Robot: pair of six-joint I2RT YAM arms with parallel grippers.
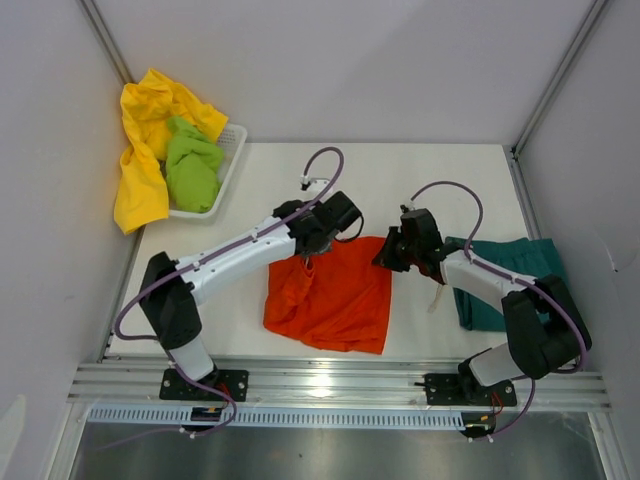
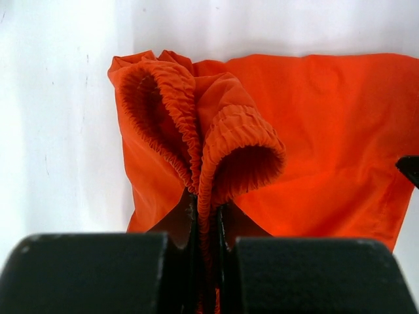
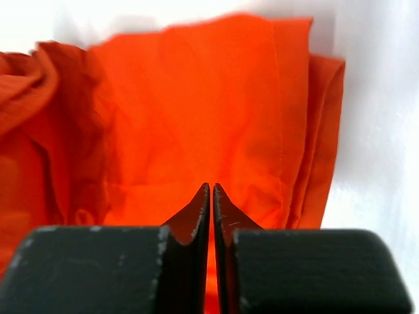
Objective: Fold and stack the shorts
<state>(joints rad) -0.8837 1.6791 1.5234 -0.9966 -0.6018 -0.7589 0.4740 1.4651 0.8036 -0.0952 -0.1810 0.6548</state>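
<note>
**Position.** The orange-red shorts (image 1: pixel 335 300) are lying mid-counter (image 1: pixel 420 180), between the two arms.

**Grip.**
- The left jaws are standing all but closed, pinching the gathered elastic waistband (image 2: pixel 239 124) at the garment's far left corner.
- The right jaws are meeting tip to tip at its far right edge. No cloth is caught between them.

**Risk.**
- With the right side gripping nothing, a pull by the left arm (image 1: pixel 240 255) would be dragging the garment askew and bunching the fold.
- A thin pinch on the elastic could be slipping free.

**Obscured.**
- The dark teal shorts (image 1: pixel 510 262) are lying partly hidden under the right arm (image 1: pixel 480 275).
- The yellow shorts (image 1: pixel 145 150) and lime green shorts (image 1: pixel 192 170) are spilling crumpled from the white basket (image 1: pixel 232 150), their outlines hard to make out.
</note>
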